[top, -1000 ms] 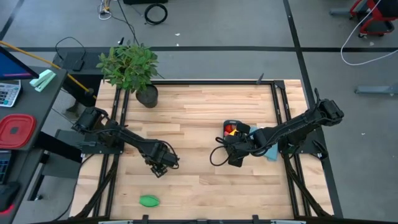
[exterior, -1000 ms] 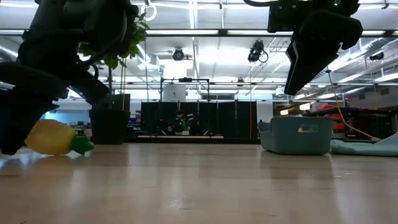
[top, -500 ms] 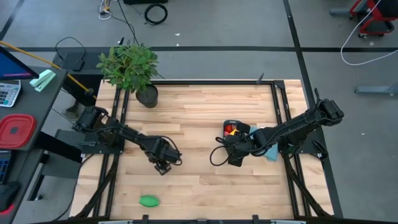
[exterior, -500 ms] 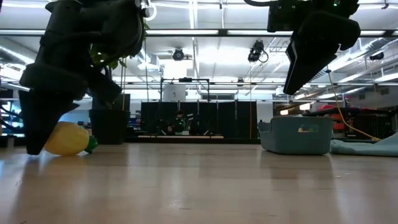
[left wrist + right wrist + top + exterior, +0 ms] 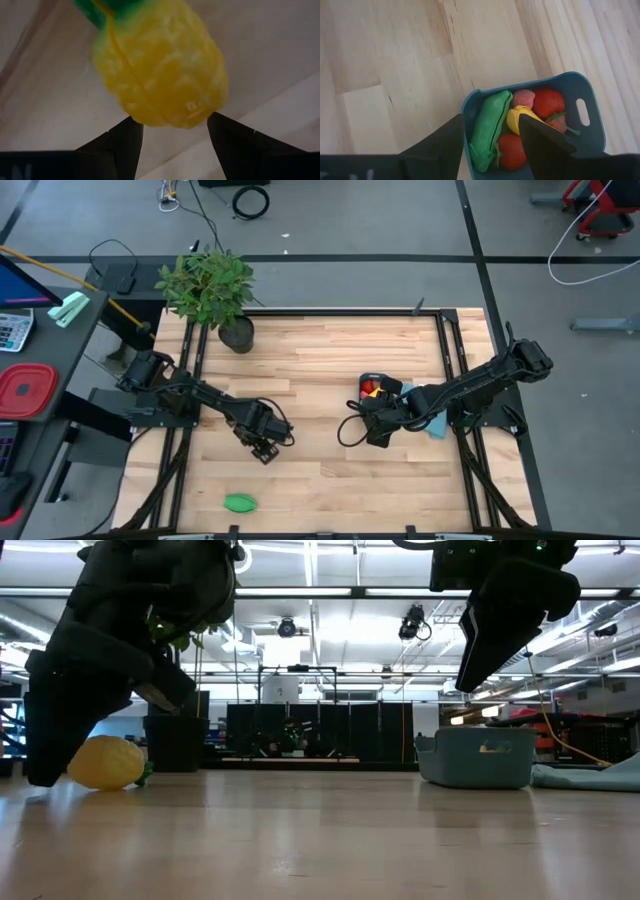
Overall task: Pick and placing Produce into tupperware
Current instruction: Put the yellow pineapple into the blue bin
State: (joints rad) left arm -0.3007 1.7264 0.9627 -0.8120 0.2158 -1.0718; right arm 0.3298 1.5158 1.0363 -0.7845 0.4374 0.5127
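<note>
The yellow piece with a green stem [image 5: 160,70] lies on its side on the table, also in the low view [image 5: 105,762]. My left gripper [image 5: 172,120] is open, with a fingertip on either side of the piece's blunt end; in the high view [image 5: 262,445] it hides the piece. The grey-blue tub [image 5: 585,85] stands on the table's right half [image 5: 372,388] and holds a green oblong piece [image 5: 487,130], a yellow piece [image 5: 517,117] and red ones [image 5: 549,102]. My right gripper [image 5: 491,117] hovers open above it [image 5: 470,680]. Another green piece [image 5: 238,502] lies near the near edge. My left gripper has its two fingertips [image 5: 131,125] close against the sides of the yellow piece's blunt end [image 5: 165,112], coming slanting down from the left. Whether they touch it, I cannot tell. The piece rests on the table.
A potted plant [image 5: 210,285] stands at the far left corner. A flat light-blue piece [image 5: 437,425] lies right of the tub. The right arm's black cable [image 5: 347,430] loops beside the tub. Bare wood [image 5: 320,360] spans the table's middle.
My left gripper has edged toward the right and tipped, closing in on the yellow piece. The piece has shifted a little toward the right along the table, its green stem turned farther out of the low view.
</note>
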